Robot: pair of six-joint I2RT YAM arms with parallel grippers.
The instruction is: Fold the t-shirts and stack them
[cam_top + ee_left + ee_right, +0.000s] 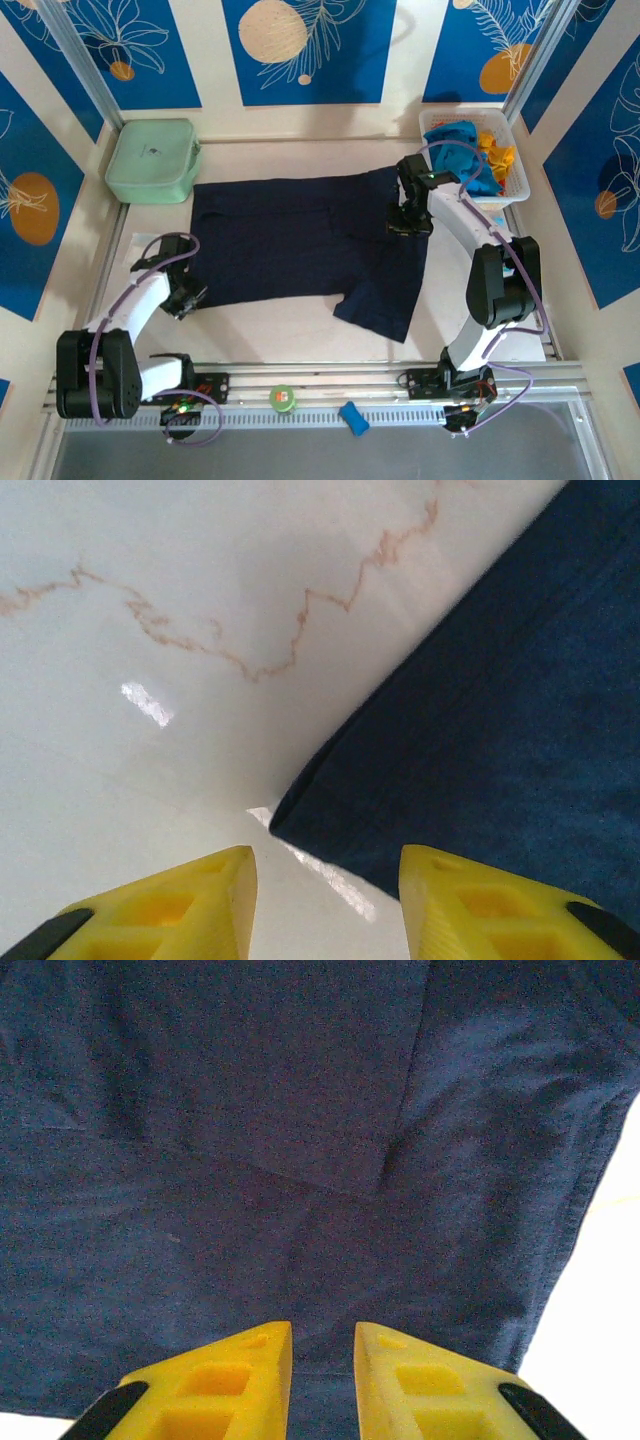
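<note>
- In your top view the navy t-shirt [290, 245] lies spread across the middle of the bench [280, 338], with one sleeve trailing toward the lower right.
- The left end effector [325, 900] has its fingers well apart with nothing between them. A corner of the shirt sits just ahead, at lower centre of your left wrist frame.
- The right end effector [323, 1380] has its fingers parted by a narrow gap over navy cloth, and no fold is pinched.
- The turquoise t-shirt [455, 140] and the orange t-shirt [497, 152] sit bunched in the white basket [515, 187], upper right.
- The mint-green box [152, 160] stands upper left, just beside the navy shirt.
</note>
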